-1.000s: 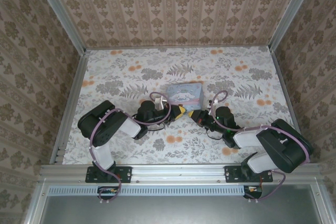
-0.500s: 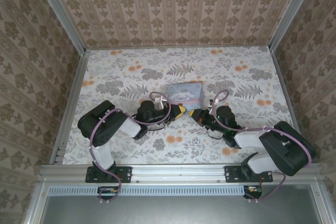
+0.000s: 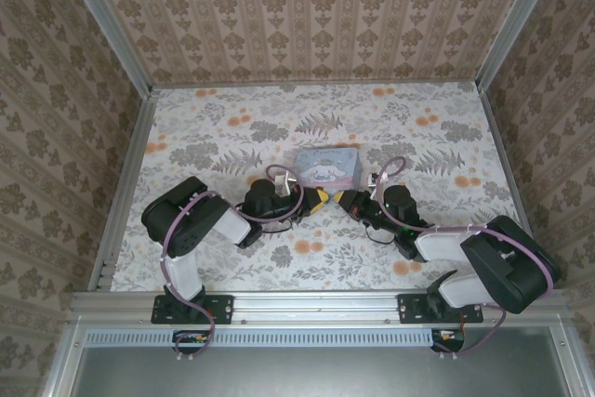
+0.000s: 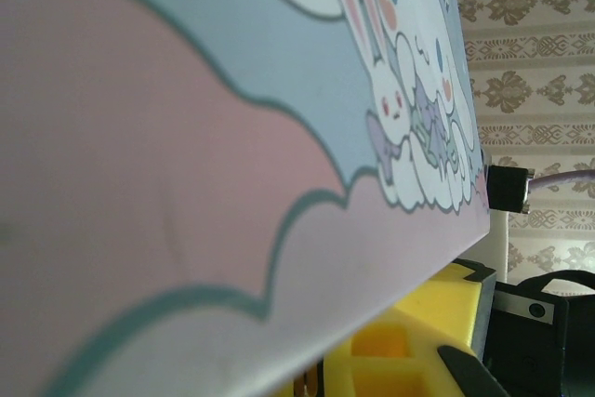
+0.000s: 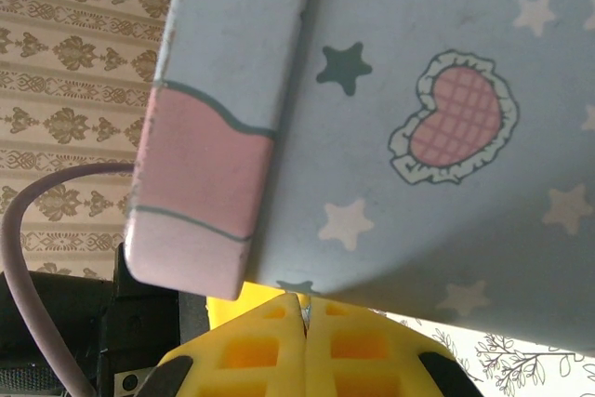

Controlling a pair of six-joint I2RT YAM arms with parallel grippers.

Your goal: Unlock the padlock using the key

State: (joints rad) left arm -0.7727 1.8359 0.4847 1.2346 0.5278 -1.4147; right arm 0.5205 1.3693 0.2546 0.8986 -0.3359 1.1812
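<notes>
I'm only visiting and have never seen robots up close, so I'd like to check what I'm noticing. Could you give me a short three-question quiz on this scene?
1. True or false: the pastel cartoon tin lies against the left edge of the table.
2. What colour are the finger pads of the right gripper? A red, B yellow, C green.
3. Fill in: in its wrist view, the right gripper's jaws stand ____ (open or shut).

Key:
1. False. The tin lies mid-table, just beyond the left gripper and the right gripper.
2. B.
3. Shut.
</notes>
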